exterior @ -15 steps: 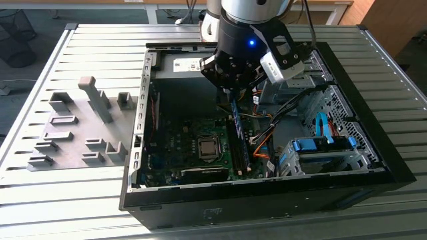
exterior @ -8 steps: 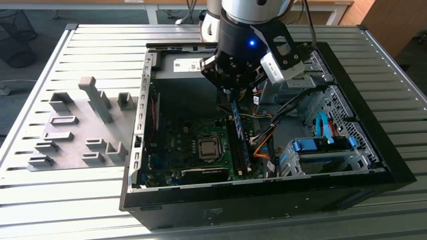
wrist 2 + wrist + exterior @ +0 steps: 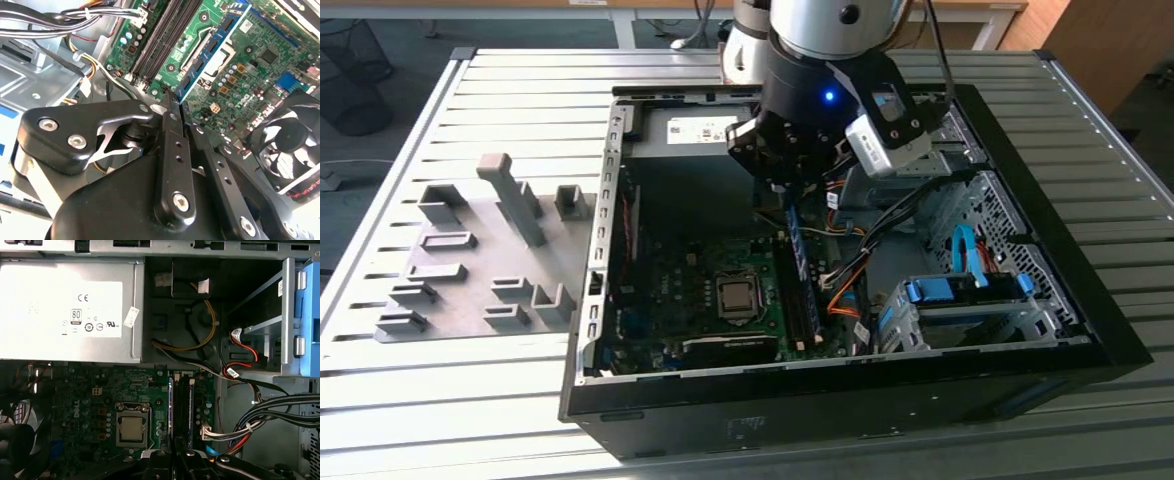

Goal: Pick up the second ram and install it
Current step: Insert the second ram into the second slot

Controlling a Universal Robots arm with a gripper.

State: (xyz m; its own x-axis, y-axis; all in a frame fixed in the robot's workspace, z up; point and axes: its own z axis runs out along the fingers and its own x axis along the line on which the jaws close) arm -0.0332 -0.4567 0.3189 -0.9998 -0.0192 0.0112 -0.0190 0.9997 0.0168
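Hovering inside the open computer case [image 3: 987, 330], over the motherboard [image 3: 707, 330], gripper [image 3: 790, 195] pointing down. Clamped narrowly on the second ram [image 3: 798, 262], fingers [image 3: 170, 112] pinching the upper end of the blue-green stick. Held edge-down, running along the memory slots [image 3: 162, 35], lower end down among them in the exterior view; whether seated or just above, cannot tell. In the second wrist view, stick [image 3: 210, 50] slanting across the board beside the processor socket [image 3: 215, 57], fan [image 3: 287, 145] close by. In the first wrist view, ram [image 3: 171, 405] seen edge-on beside dark slots, socket [image 3: 133, 427] near, power supply [image 3: 70, 310] beyond. Grey holder blocks [image 3: 487, 250] sitting well apart on the slatted table [image 3: 454, 400], at the exterior view's left.
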